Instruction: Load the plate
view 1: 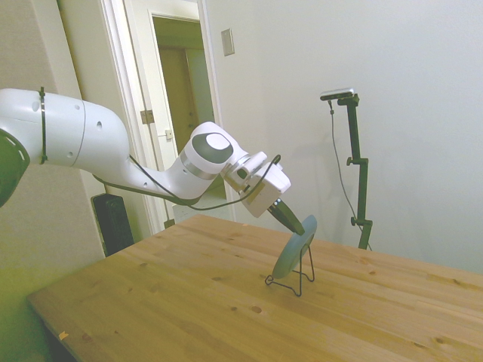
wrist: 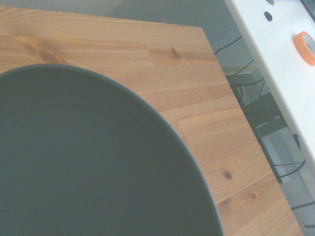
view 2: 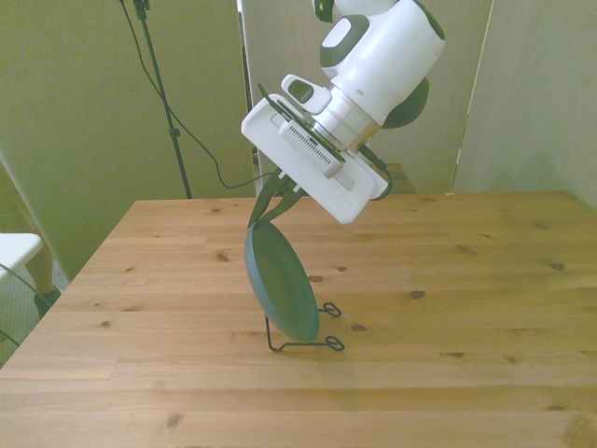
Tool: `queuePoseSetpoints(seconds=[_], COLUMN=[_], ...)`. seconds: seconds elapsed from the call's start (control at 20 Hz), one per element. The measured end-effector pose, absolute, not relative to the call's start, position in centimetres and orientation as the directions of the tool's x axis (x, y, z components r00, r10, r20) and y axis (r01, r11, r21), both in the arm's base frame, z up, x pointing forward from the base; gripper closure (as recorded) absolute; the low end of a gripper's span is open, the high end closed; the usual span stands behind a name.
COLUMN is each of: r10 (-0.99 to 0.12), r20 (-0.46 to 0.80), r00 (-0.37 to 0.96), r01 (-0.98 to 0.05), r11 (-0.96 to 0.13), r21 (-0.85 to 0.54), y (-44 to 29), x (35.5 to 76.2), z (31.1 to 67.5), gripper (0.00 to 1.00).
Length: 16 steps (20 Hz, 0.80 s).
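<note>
Teal-green plate (view 2: 281, 280) standing on edge in a thin black wire stand (view 2: 312, 341), tilted, with its hollow face toward the front view's right. Lower rim seated in the stand's base, back leaning against the upright wire loop seen in the side view (view 1: 304, 265). Stand resting on the wooden surface (view 2: 466, 308), roughly mid-width and somewhat toward the front view's left of centre.

Gripper (view 2: 264, 211) angled down from the white arm (view 1: 90, 143) to the plate's top rim. Dark fingers (view 1: 290, 217) clamped on that upper edge, one on each face of the plate, as far as the front view allows; exact contact partly masked by the white wrist housing (view 2: 317, 168) above. In the side view, the same fingers reaching down and to the right, ending right at the plate's upper rim (view 1: 306, 226).

From the wrist camera, plate (wrist: 88, 162) filling most of the picture, dark matte inner face with a raised rim curving across, plain and unmarked. Beyond it, bare planks of the surface (wrist: 197, 98) with a few knots, running to a corner. Past that edge, a white tabletop (wrist: 275, 64) carrying an orange ring (wrist: 306, 47), with dark cables (wrist: 246, 93) on the floor below.

Behind the arm in the side view, an open doorway (view 1: 177, 83) and a pale wall (view 1: 407, 60). Black cable (view 1: 226, 202) looped along the arm's forearm toward the wrist.
</note>
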<state>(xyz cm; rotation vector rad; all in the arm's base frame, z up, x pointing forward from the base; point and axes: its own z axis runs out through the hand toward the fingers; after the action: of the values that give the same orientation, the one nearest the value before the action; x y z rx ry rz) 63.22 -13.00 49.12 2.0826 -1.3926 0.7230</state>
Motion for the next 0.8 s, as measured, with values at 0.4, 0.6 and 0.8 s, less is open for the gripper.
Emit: queuePoseSetpoints(seconds=[0.4, 0.6, 0.8], r10=[-0.651, -0.65, -0.655], r20=[0.685, 0.686, 0.691], r00=[0.328, 0.326, 0.304], r01=[-0.934, -0.934, -0.937], r11=[-0.334, -0.334, -0.338], r21=[0.13, 0.127, 0.092], y=[-12.7, -12.7, -12.5], x=[63.4, 63.4, 62.8], z=[49.2, 49.4, 51.4], gripper=[0.0, 0.0, 0.0])
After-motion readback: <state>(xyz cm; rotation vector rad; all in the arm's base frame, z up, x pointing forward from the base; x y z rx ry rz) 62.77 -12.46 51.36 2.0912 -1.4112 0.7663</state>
